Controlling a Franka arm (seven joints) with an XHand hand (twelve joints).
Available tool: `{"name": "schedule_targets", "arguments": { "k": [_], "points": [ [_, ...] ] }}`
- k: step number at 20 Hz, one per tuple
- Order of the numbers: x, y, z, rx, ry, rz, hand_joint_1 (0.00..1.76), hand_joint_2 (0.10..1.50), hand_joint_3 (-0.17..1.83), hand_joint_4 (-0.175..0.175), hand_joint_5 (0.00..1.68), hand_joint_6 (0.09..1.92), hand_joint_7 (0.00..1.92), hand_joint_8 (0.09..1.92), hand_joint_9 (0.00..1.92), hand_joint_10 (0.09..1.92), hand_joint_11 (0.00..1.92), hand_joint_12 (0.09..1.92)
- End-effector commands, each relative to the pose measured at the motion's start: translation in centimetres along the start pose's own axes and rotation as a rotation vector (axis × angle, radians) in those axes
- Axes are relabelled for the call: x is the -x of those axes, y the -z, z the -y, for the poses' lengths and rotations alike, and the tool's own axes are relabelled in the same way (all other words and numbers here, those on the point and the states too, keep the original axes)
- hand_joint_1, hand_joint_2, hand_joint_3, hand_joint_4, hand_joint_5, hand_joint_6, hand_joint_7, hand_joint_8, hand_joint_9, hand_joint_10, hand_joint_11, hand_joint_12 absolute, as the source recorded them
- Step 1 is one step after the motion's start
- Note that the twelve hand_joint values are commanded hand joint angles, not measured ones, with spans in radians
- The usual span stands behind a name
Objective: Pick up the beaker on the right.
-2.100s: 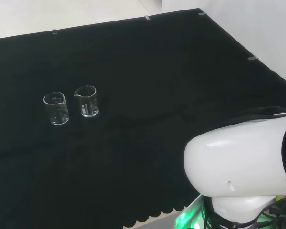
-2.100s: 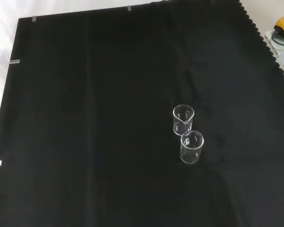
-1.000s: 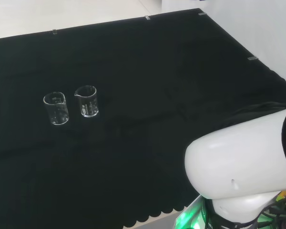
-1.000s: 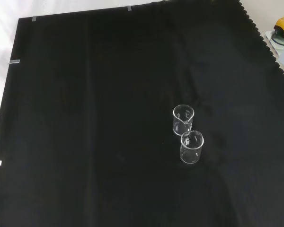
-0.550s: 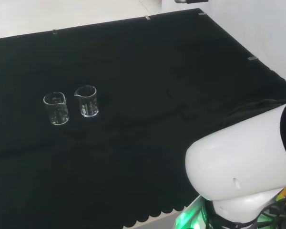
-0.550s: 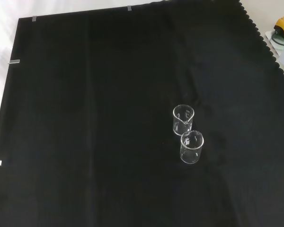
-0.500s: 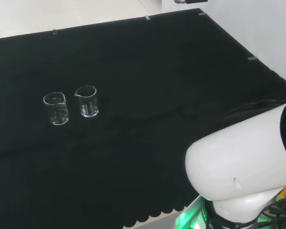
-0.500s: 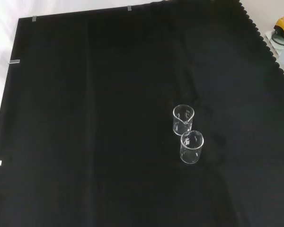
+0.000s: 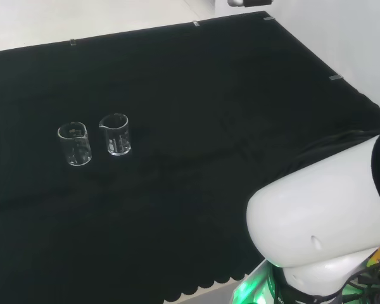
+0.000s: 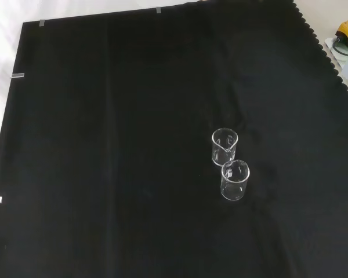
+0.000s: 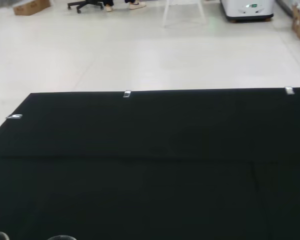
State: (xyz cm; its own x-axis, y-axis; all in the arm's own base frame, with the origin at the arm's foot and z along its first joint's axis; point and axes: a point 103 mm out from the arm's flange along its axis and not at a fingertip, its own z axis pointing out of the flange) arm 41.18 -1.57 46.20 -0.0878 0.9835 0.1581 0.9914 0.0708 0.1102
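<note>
The cloth (image 9: 196,95) is black and matt, a soft fabric with faint creases — its near edge in the head view is cut in scallops. Two beakers, the left one (image 9: 74,144) and the right one (image 9: 115,134) in the head view, are clear and glossy, with bright glints on rims and bases. The arm link (image 9: 316,215) is smooth white plastic — slightly shiny.

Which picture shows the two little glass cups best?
The head view: both beakers stand apart, rims open to the camera. The front view shows them overlapping, about as large. The wrist view catches faint rims at its edge.
</note>
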Motion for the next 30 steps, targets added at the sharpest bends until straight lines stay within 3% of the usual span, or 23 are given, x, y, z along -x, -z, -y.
{"name": "schedule_targets", "arguments": {
  "k": [1,7,9,17,30],
  "points": [
    [-0.2,-0.9,-0.4,-0.013,0.024,-0.024,0.71,0.44,0.94,-0.106,0.24,0.09,0.09,0.75,0.17,0.93,0.0,1.46],
    [0.2,-2.1,-0.7,-0.03,0.019,-0.064,0.72,0.44,0.94,-0.108,0.24,0.09,0.11,0.76,0.17,0.93,0.0,1.45],
    [1.6,-2.6,-0.4,-0.028,0.01,-0.084,0.72,0.44,0.94,-0.109,0.24,0.09,0.11,0.76,0.17,0.93,0.0,1.45],
    [0.1,-5.5,-0.6,-0.061,0.027,-0.125,0.74,0.43,0.95,-0.116,0.25,0.09,0.15,0.77,0.18,0.93,0.0,1.45],
    [0.8,-7.7,0.2,-0.099,0.024,-0.197,0.75,0.42,0.97,-0.127,0.27,0.09,0.17,0.77,0.2,0.91,0.01,1.47]
  ]
}}
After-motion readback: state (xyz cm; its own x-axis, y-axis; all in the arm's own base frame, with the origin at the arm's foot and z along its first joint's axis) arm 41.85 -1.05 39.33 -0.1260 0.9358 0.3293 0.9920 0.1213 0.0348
